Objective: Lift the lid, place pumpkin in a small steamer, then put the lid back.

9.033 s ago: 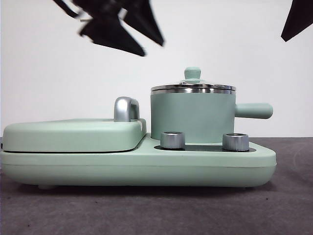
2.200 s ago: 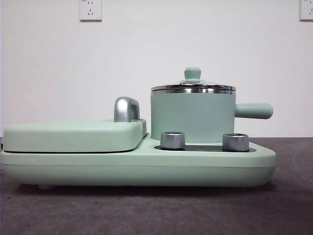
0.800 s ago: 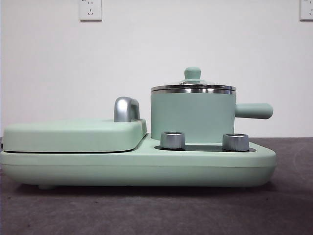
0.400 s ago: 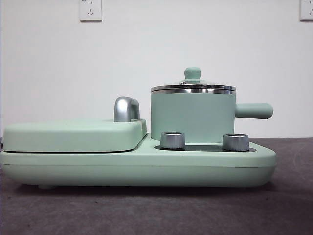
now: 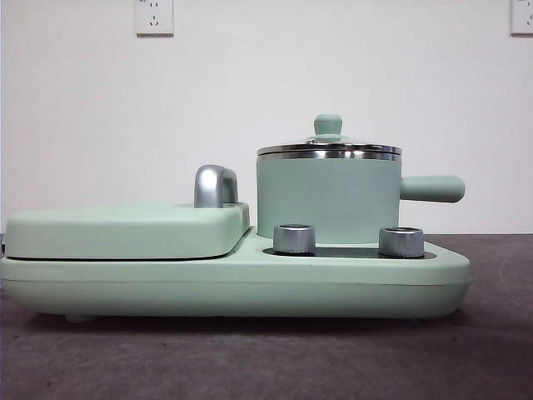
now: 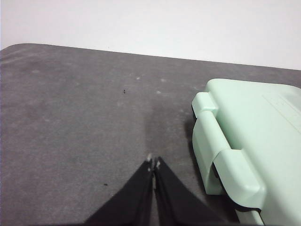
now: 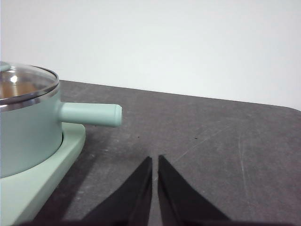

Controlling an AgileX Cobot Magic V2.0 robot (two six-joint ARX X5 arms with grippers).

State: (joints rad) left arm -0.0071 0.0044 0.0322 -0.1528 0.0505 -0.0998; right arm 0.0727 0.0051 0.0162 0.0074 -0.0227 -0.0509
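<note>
At centre right of the front view, the round clear glass lid with steel rim (image 5: 328,149) sits on the mint-green cylindrical small steamer (image 5: 326,198). The lid is probably fragile and slippery; grasp its small knob. Left gripper (image 6: 153,162) and right gripper (image 7: 154,159) have fingers closed, holding nothing. Pumpkin is visible through the lid.

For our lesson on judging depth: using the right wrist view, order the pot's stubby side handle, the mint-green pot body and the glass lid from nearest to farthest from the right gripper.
1. Stubby mint-green side handle, its tip pointing toward the right gripper.
2. Mint-green cylindrical pot body, behind the handle.
3. Round clear glass lid with steel rim, on top of the pot; barely farther than the pot's wall, so nearly level.
</note>
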